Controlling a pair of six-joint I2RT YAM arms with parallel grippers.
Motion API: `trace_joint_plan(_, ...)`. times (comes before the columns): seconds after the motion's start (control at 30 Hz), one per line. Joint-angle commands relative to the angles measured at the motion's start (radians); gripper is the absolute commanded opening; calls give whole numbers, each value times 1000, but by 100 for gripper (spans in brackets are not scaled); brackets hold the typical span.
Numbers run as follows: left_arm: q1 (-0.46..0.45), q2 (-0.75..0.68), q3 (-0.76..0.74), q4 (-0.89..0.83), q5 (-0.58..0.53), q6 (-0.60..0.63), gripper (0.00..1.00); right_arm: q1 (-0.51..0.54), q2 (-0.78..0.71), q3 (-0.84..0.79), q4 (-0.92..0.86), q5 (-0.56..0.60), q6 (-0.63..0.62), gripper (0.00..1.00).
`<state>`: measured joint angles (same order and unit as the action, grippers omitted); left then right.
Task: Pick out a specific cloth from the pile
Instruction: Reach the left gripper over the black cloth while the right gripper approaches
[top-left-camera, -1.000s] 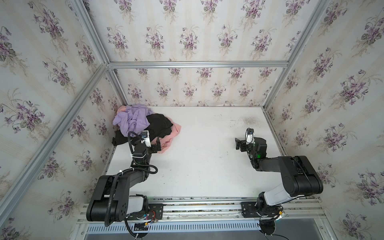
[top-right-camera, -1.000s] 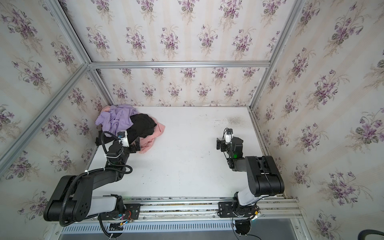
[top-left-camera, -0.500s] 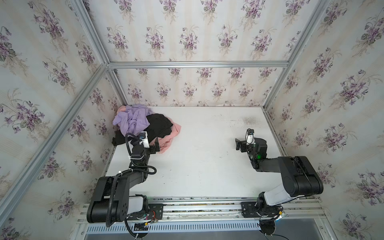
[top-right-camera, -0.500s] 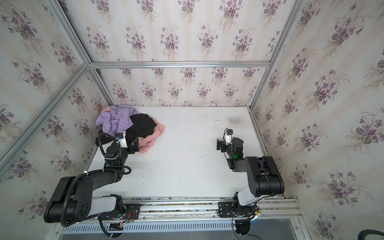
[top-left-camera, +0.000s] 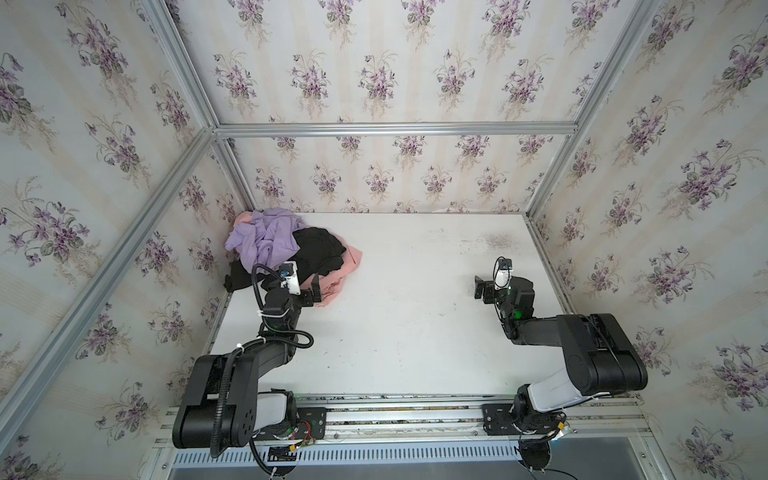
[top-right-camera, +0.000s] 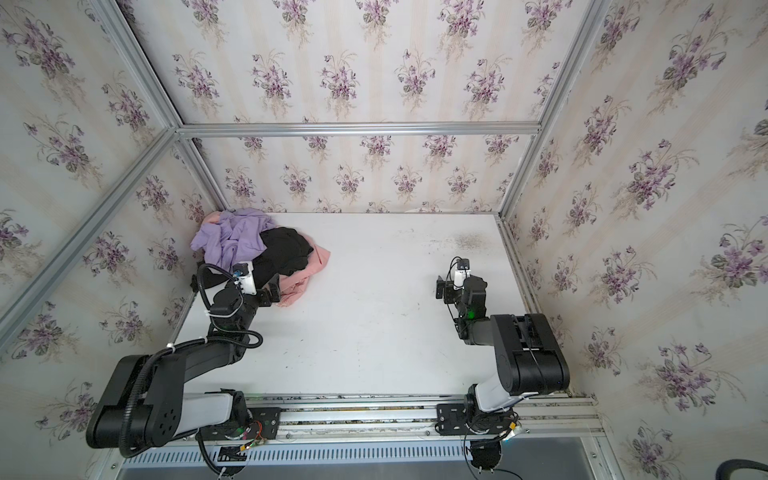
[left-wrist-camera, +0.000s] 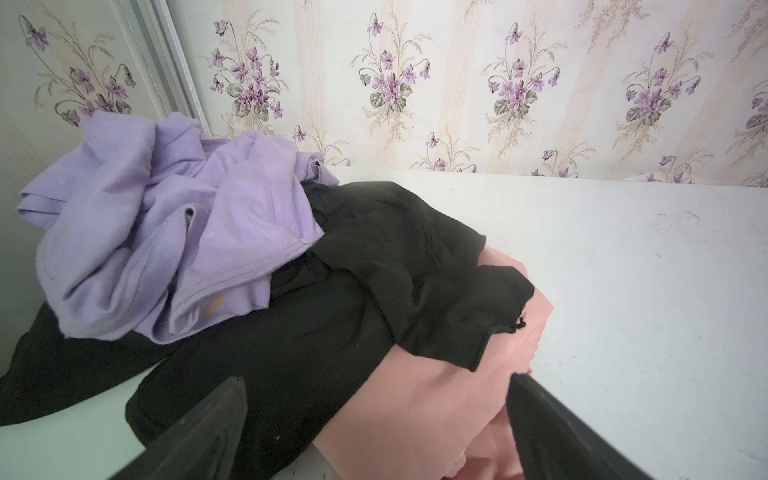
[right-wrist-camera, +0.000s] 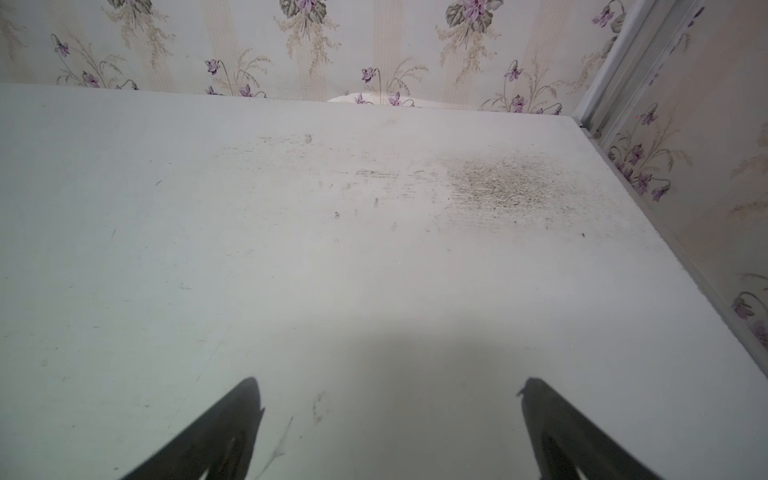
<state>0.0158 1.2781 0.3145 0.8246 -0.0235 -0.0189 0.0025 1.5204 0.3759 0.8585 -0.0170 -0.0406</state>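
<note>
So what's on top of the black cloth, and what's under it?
The lilac-purple cloth lies over the corner-side part of the black cloth. The salmon-pink cloth shows from under its other edge. How far the pink runs beneath is covered.

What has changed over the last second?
Nothing clear. The left end effector stays open at the edge of the pile, facing the black cloth and pink cloth, holding nothing. The right end effector stays open over the table. Pile unmoved.
</note>
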Motion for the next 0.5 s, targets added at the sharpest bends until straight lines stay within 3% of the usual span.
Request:
trace_joint_plan(0.0, -7, -41, 114, -235, -99, -29, 100, 8, -78, 16, -55, 56, 15, 100)
trace_joint_plan(0.17, -26, -105, 257, -472, -139, -52, 100, 53, -200, 145, -376, 221, 56, 99)
trace_joint_plan(0.3, -49, -58, 462, -797, -258, -148, 100, 89, -253, 205, -491, 192, 206, 98)
trace_joint_plan(0.47, -67, 5, 625, -991, -237, -196, 100, 167, -208, 286, -557, 125, 362, 100)
